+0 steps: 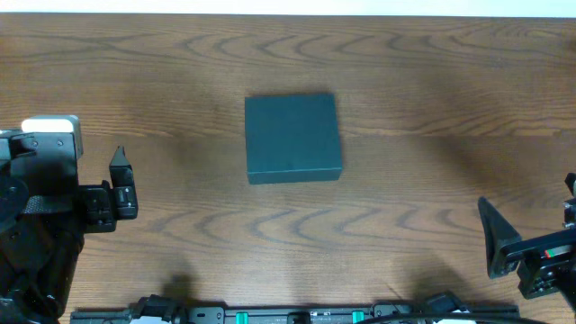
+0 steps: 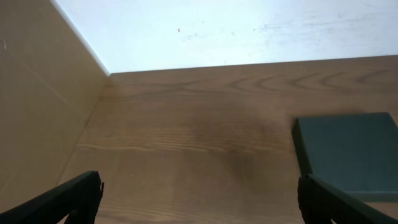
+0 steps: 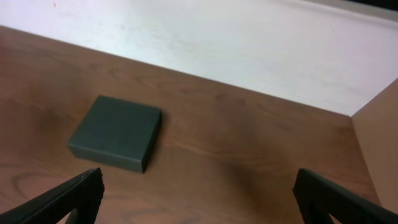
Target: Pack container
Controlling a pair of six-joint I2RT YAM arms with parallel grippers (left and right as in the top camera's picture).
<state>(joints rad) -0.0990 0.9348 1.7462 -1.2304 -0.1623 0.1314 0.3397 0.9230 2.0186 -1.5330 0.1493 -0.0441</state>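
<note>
At mid-bench: the container (image 1: 292, 137) is lying flat on the bench (image 1: 432, 81), appearing shut, with nothing beside it.
Handling: I am judging it rigid, matte and probably light, and I am planning to take hold across its opposite side walls.
Left jaws: standing wide apart, gripping nothing, well to the container's left.
Right jaws: standing wide apart, gripping nothing, well apart toward the near right.
</note>
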